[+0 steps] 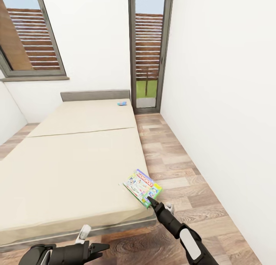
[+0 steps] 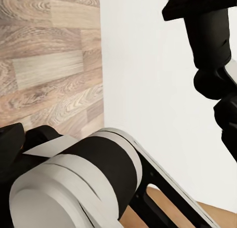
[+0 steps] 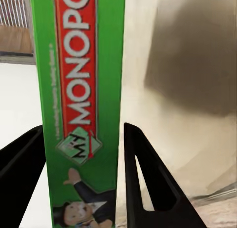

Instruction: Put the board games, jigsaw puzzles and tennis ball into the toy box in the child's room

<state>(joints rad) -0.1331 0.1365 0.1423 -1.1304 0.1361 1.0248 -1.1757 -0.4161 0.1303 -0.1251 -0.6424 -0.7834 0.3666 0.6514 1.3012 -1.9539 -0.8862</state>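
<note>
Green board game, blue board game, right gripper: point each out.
green board game (image 1: pixel 142 187), head view, middle of its printed top.
blue board game (image 1: pixel 122 103), head view, its centre, near the headboard.
right gripper (image 3: pixel 81 178), right wrist view, midway between fingertips, on the box edge.

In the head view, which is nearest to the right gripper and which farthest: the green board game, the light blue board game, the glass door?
1. Green board game, at the right gripper, bed's near corner.
2. Light blue board game, by the headboard.
3. Glass door, beyond the bed.
</note>
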